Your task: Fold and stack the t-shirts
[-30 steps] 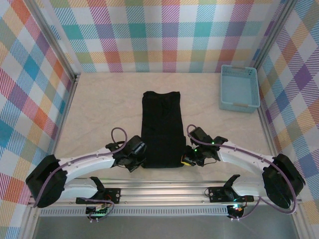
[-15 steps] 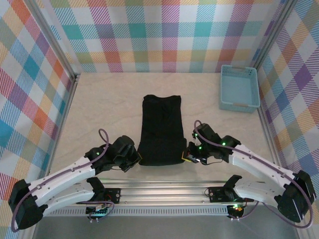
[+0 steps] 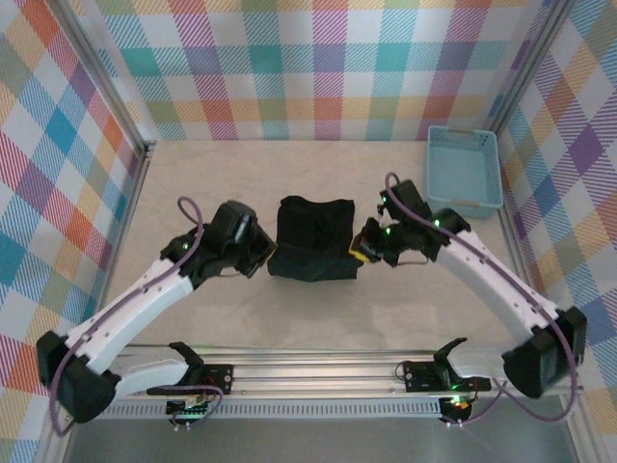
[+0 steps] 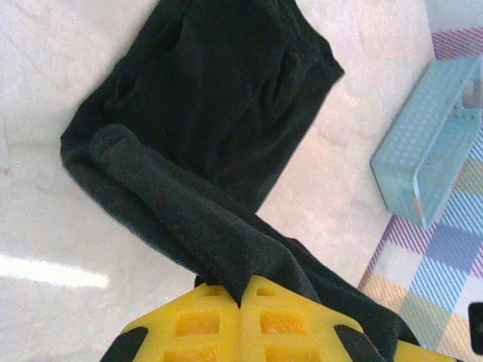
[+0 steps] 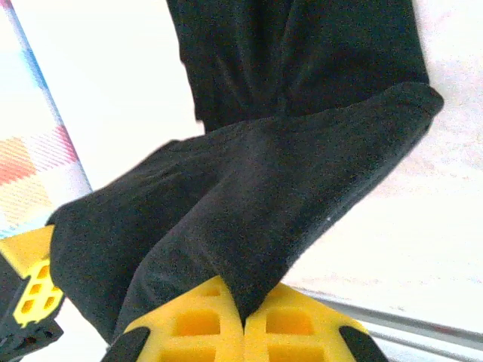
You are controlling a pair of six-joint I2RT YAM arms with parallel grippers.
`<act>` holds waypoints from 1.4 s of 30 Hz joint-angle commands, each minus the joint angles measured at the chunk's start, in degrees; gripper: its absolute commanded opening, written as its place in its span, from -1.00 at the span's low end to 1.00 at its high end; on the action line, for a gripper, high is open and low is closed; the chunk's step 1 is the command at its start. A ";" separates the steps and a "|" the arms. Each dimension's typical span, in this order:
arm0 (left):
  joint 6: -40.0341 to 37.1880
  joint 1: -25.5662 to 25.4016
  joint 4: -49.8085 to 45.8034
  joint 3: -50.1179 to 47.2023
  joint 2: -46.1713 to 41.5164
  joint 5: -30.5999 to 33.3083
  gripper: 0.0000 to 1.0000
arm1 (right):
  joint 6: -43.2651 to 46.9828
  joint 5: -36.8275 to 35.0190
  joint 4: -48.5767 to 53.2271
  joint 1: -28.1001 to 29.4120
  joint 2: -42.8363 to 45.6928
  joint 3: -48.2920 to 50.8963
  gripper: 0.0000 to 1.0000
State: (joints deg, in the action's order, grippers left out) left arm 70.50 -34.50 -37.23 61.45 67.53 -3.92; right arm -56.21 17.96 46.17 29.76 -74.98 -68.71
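t-shirt [image 3: 311, 241]: black, plain, lying mid-table [image 3: 188, 188], between the two arms. A second ago it was one long narrow strip running down toward the arm bases. Now its near end has been carried up and over the rest, so the cloth reads about half as long and doubled on itself. Left pincer [image 3: 258, 255] is clamped fully closed on the near-left corner, right pincer [image 3: 363, 251] likewise on the near-right. Both wrist views show black cloth nipped between the yellow pads and draping away from them. The held edge looks raised, not yet laid flat. Judgement: the crosswise fold is nearly made, and what remains is lowering the edge square onto the far end and letting go. Risk: cloth dragging or bunching on release. Light-blue basket [image 3: 463, 172] stands well apart, at the table's far right.
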 commanded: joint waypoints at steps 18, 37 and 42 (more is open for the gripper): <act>-14.40 18.86 3.43 56.10 56.40 -17.72 -0.25 | 0.78 11.88 -3.19 -18.40 -50.83 -45.70 -0.42; -16.74 10.62 2.44 23.93 38.51 -12.96 -0.08 | 3.98 -0.21 -15.92 -7.34 -24.75 -6.83 -0.33; 2.86 0.25 13.46 4.97 27.84 -3.40 0.26 | 4.52 1.46 -21.25 -7.43 -19.83 3.13 -0.16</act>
State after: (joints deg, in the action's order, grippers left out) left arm 59.96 -29.69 -29.52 75.96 101.97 -12.71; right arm -51.83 19.03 29.56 22.92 -98.48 -68.62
